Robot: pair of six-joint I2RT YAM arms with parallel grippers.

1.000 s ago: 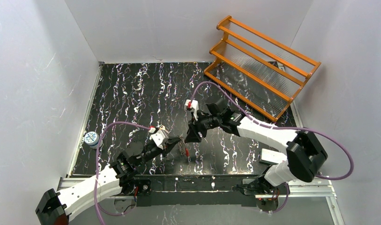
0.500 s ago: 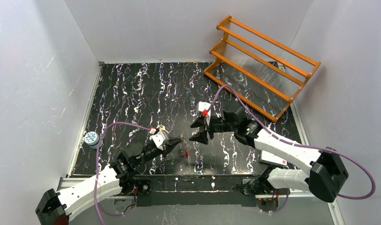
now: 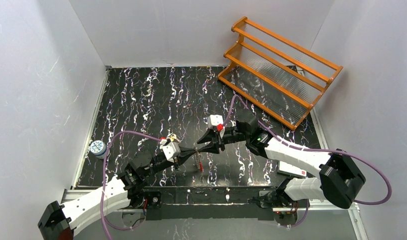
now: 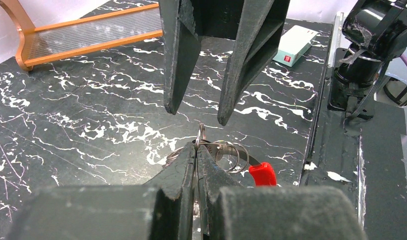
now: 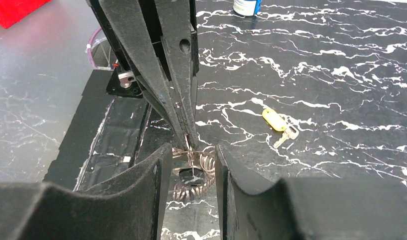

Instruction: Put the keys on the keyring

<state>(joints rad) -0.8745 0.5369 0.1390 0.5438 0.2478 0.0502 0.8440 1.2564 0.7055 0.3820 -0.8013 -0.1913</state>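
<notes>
The keyring (image 4: 262,174) sits pinched in the closed left claw (image 4: 196,150). The right claw (image 4: 195,112), half open and empty, meets it tip to tip, both arms held well above the table.

Right gripper (image 5: 191,152) jaws apart flanking keyring (image 5: 195,176) pinched by left gripper (image 5: 186,131); yellow key (image 5: 279,125), perhaps tagged, nearby.

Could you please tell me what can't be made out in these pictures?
- Top view: thin silver wire keyring, too small to see keys on it.
- Left wrist view: left gripper hides where it pinches the ring.
- Right wrist view: yellow-tagged silver key, teeth too small.
</notes>
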